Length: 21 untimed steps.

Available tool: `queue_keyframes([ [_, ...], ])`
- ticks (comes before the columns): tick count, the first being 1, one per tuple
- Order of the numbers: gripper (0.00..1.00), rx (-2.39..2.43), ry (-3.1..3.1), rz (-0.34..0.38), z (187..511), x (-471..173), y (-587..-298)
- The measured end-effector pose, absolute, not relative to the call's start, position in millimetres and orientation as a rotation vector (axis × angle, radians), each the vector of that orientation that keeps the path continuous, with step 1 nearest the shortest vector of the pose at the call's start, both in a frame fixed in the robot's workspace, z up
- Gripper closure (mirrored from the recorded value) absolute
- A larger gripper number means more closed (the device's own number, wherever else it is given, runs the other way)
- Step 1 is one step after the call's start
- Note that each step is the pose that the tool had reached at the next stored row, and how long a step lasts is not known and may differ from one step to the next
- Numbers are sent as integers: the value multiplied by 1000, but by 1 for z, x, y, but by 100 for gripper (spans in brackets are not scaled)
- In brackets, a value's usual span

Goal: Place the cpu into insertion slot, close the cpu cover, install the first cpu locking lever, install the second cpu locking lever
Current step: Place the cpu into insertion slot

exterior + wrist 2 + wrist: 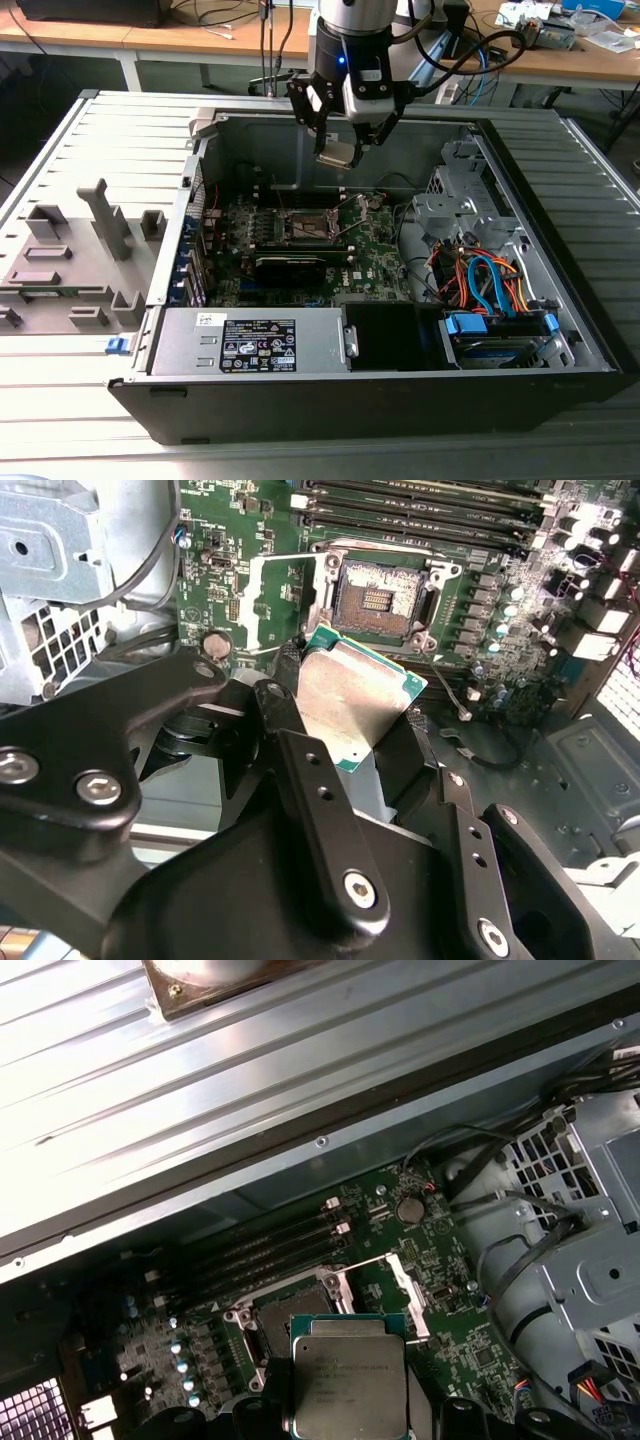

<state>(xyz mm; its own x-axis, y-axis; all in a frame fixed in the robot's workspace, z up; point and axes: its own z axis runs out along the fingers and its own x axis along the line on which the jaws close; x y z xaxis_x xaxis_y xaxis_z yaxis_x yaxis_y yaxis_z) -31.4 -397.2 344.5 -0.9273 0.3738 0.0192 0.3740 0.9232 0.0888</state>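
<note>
Fig. One claw (338, 142), mine, hangs at upper centre of the exterior view, over one open computer case (300, 400). Its fingers (300, 760) are closed partway, pinching one cpu (350, 695) by opposite edges. One insertion slot (380, 592) lies bare beneath, clear of the cpu, with open air between. One cpu cover (253, 605) stands raised beside the slot. One long black card (300, 265) lies just below the slot in the exterior view. The case's back wall (260, 150) is near the claw.

The cpu (345, 1380) hides part of the insertion slot (287, 1309).
</note>
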Motion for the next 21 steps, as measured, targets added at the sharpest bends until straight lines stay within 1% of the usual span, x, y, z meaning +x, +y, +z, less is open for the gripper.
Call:
queue_keyframes([
  [21,45,-681,-3064,-142,344,-31,-397],
])
